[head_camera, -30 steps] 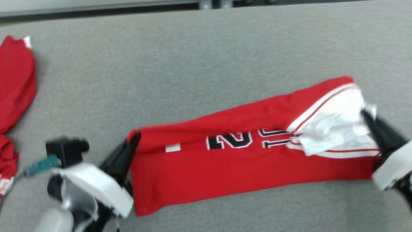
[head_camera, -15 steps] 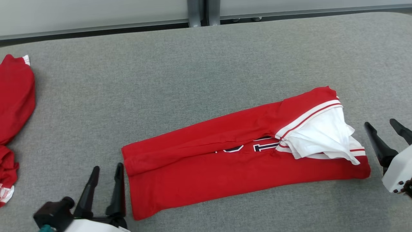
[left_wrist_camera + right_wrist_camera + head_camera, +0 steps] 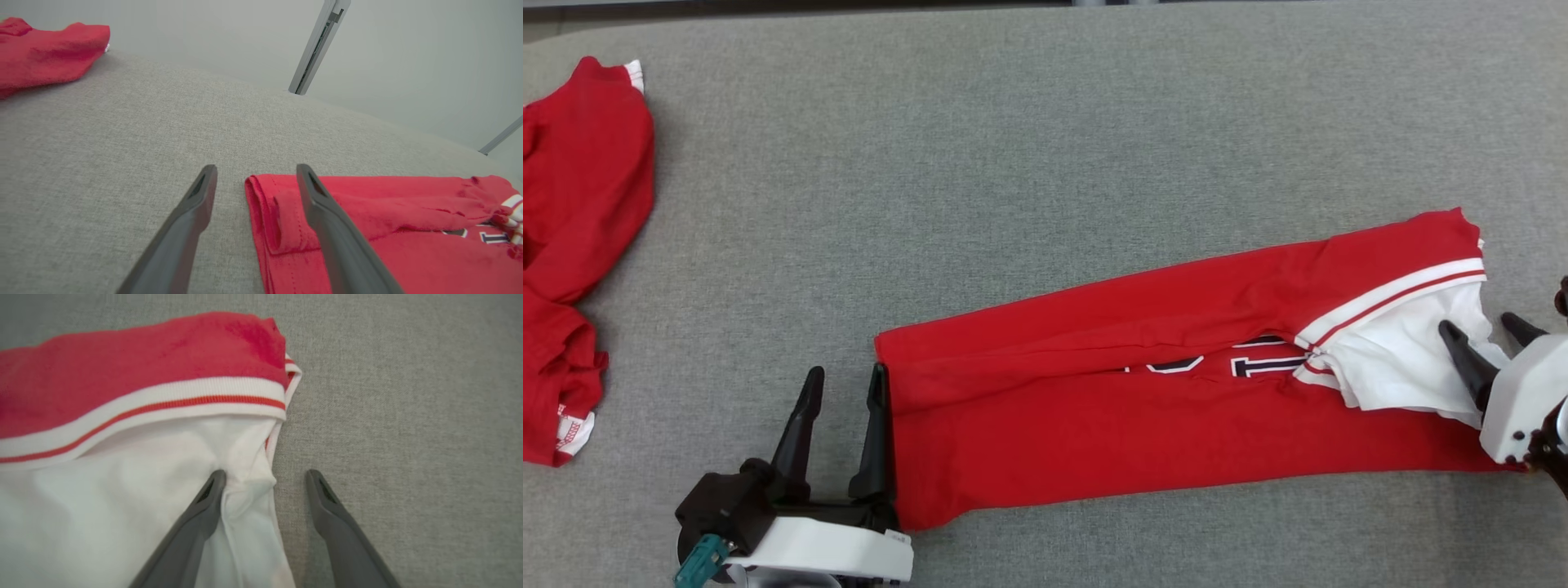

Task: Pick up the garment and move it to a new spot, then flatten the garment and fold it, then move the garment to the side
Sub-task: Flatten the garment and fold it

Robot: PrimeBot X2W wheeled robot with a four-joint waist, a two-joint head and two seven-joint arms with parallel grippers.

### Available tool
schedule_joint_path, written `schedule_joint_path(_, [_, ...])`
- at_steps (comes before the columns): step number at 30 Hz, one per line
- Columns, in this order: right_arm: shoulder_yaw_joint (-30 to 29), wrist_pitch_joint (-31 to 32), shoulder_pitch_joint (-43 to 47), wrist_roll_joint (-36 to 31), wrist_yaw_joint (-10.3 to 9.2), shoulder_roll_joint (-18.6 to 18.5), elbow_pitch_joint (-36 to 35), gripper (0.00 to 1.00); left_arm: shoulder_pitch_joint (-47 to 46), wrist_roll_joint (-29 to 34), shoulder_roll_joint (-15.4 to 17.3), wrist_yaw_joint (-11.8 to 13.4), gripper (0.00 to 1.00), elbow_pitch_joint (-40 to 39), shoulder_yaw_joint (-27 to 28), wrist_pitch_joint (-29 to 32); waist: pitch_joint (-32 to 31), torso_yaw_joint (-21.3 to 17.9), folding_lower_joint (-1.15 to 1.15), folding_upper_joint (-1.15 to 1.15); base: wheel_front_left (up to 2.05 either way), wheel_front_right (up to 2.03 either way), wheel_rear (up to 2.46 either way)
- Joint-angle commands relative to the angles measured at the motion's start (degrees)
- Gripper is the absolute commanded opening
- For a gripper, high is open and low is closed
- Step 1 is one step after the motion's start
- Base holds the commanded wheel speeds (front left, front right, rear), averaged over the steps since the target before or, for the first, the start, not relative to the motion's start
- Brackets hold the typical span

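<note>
The garment (image 3: 1143,408) is a red jersey with white striped trim and dark numbers, folded lengthwise into a long band on the grey table (image 3: 1013,163). My left gripper (image 3: 843,382) stands open at its left end, one finger over the hem (image 3: 269,212), the other on bare table. My right gripper (image 3: 1480,328) is open at the right end, by the white part (image 3: 122,506); one finger rests on that white cloth, the other over the table. Neither holds anything.
A second red garment (image 3: 580,245) lies crumpled at the table's far left edge, also seen in the left wrist view (image 3: 45,53). Beyond the table stands a pale wall with a metal post (image 3: 316,45). Bare grey surface lies behind the jersey.
Both grippers have let go of the jersey's ends and opened. The lifted top edge has dropped, so the jersey lies folded over, hiding most of the numbers. The camera has shifted.
</note>
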Motion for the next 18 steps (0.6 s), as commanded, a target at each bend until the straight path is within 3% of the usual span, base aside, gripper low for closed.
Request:
schedule_joint_path(1, [1.2, 0.7, 0.1, 1.1, 0.01, 0.5, 1.7, 1.00, -1.1, 1.0, -0.3, -0.6, 1.00, 0.1, 1.0, -0.3, 0.6, 0.7, 0.00, 0.00, 0.00, 0.00, 0.00])
schedule_joint_path(3, [3.2, 1.5, 0.4, 3.3, 0.01, 1.1, 3.1, 1.00, -1.0, 1.8, -1.2, -1.2, 1.00, -0.1, 2.1, -0.3, 0.7, 0.8, 0.00, 0.00, 0.00, 0.00, 0.00])
schedule_joint_path(4, [4.2, 0.4, 0.1, 4.8, 0.09, 0.9, 3.0, 0.44, -0.9, 2.3, -1.6, -1.6, 1.00, 0.0, 2.7, -0.3, 0.7, 0.8, 0.00, 0.00, 0.00, 0.00, 0.00])
schedule_joint_path(5, [4.0, -1.2, -0.6, 6.5, 0.15, 1.1, 2.9, 0.00, -0.7, 2.6, -1.8, -2.0, 1.00, 0.0, 3.3, -0.3, 0.6, 0.6, 0.00, 0.00, 0.00, 0.00, 0.00])
schedule_joint_path(8, [2.2, -4.2, -1.9, 12.1, 0.04, -2.3, 4.8, 0.00, 0.5, 3.6, -2.9, -3.5, 1.00, 0.8, 5.4, -0.3, -1.2, -0.1, 0.00, 0.00, 0.00, 0.00, 0.00])
schedule_joint_path(18, [-9.0, 0.9, 1.5, 19.4, 0.00, -17.2, 8.5, 0.00, 4.4, 2.8, -4.0, -5.6, 1.00, 3.6, 7.9, -0.3, -8.1, 0.2, 0.00, 0.00, 0.00, 0.00, 0.00])
